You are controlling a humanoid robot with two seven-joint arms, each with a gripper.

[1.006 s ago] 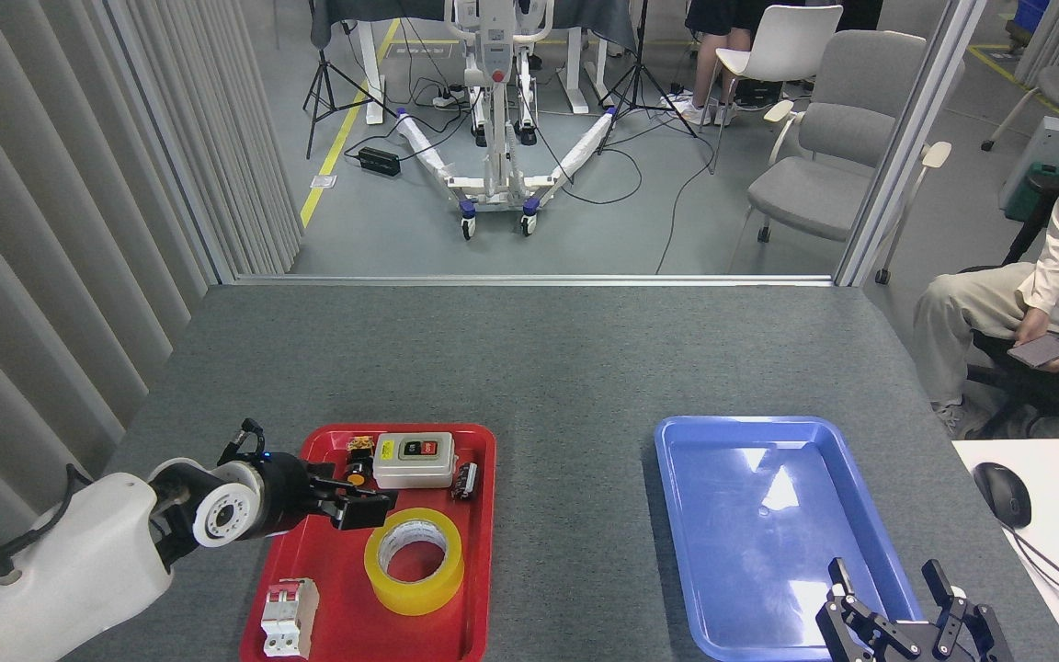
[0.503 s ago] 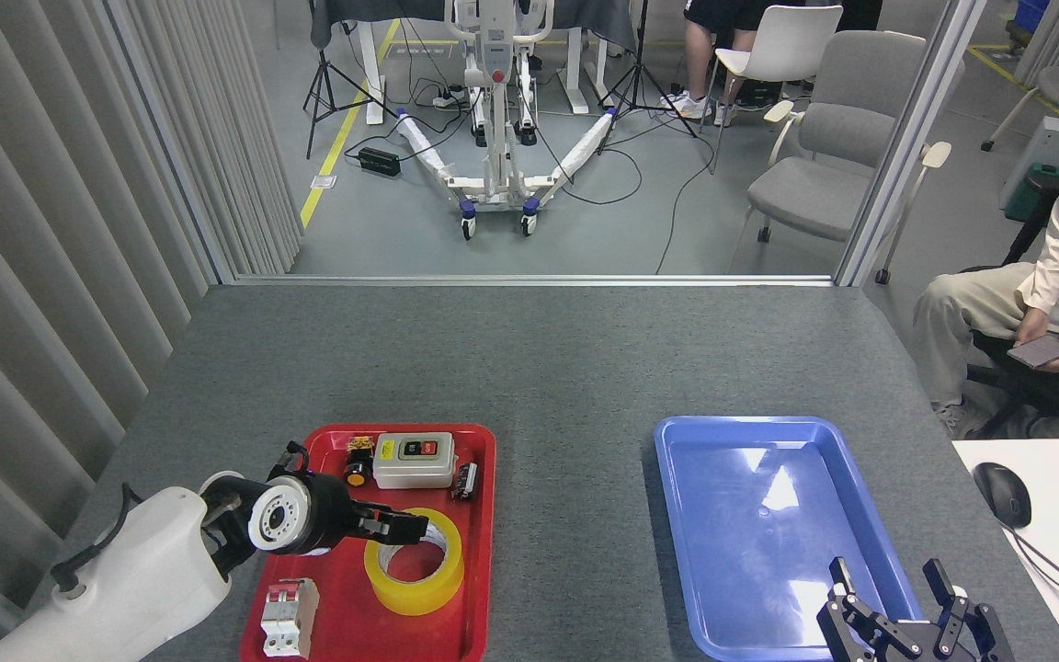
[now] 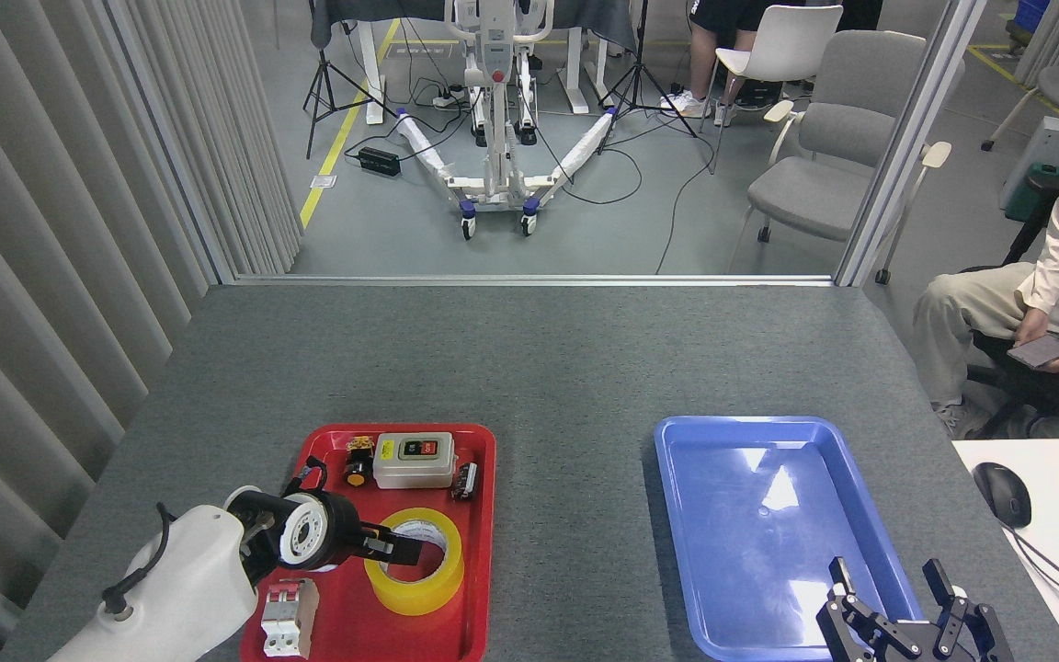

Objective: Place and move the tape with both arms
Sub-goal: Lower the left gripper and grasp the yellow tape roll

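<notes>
The left gripper reaches over the tape, its tips at the roll's hole; I cannot tell how far apart its fingers are. The tape lies flat in the red tray. The right gripper hangs spread open, empty, by the blue tray

No words or numbers can be read; the print inside the tape is too small.

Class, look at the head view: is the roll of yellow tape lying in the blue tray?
No, the tape lies in the red tray, while the blue tray holds nothing.
</notes>
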